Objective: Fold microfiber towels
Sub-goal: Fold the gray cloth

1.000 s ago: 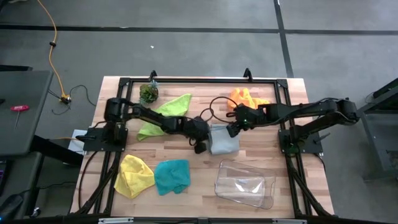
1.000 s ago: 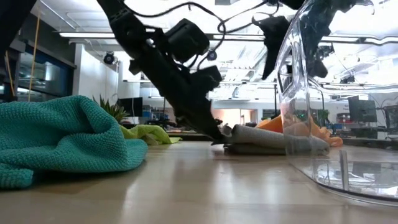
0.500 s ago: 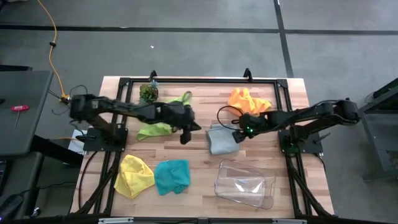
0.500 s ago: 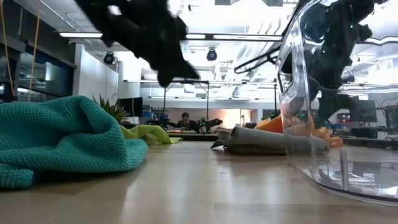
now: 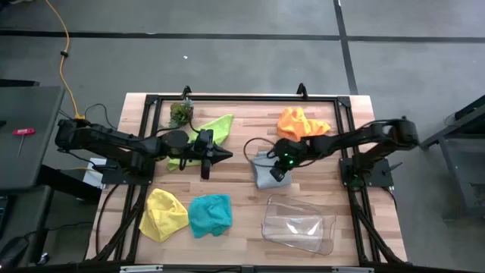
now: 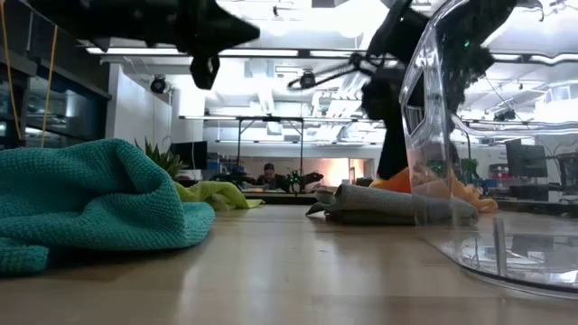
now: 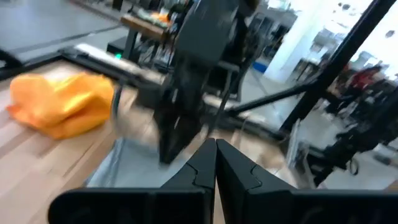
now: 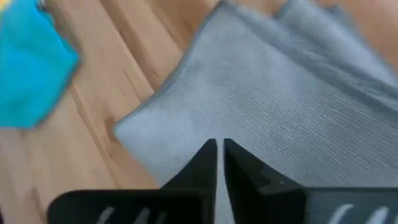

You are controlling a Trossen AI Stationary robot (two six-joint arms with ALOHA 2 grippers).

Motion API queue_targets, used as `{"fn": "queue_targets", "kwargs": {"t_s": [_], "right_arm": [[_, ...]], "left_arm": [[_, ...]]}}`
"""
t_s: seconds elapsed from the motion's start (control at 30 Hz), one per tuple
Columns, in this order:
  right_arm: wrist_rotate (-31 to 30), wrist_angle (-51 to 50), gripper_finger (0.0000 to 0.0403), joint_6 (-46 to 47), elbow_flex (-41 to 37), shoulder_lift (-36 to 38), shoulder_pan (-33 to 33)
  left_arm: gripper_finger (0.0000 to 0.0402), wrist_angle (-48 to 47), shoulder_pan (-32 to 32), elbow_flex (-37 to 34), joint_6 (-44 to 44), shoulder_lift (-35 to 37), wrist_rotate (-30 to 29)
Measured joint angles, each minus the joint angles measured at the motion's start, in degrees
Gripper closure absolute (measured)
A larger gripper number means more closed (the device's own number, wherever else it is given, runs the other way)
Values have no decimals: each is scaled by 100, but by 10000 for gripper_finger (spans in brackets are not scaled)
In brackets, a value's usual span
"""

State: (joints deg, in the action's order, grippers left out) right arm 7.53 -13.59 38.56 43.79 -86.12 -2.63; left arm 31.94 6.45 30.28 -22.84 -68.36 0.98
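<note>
Grey towel (image 5: 267, 171) folded, lying mid-table between orange towel (image 5: 301, 121) and clear tray (image 5: 298, 225). Right gripper (image 5: 277, 170) over it, fingers pressed together, pinching nothing visible. Left gripper (image 5: 224, 155) likewise closed, empty, beside lime green towel (image 5: 203, 134).

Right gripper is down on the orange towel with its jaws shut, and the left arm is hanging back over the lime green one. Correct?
Not quite: the right gripper is on the grey towel, not the orange towel, which lies apart, nearer the table's far edge. The high view shows this, and the right wrist view shows grey cloth under the shut jaws. The left gripper is by the lime green towel, as you said.
</note>
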Motion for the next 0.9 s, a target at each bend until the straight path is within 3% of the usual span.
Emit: {"fn": "queue_targets", "kwargs": {"t_s": [0.27, 0.5, 0.7, 0.9], "right_arm": [[-15, 33, 398, -305, 417, -919, -53], [-146, -511, 400, -565, 382, -1007, -209], [-147, -1124, 402, -684, -205, -495, -265], [-149, -1777, 403, -153, -1203, 796, -175]], "left_arm": [[402, 105, -99, -8, -265, 386, 41], [401, 86, -99, -8, -253, 409, 26], [401, 85, -99, -8, -179, 409, 55], [402, 77, -99, -8, -55, 407, 120]]}}
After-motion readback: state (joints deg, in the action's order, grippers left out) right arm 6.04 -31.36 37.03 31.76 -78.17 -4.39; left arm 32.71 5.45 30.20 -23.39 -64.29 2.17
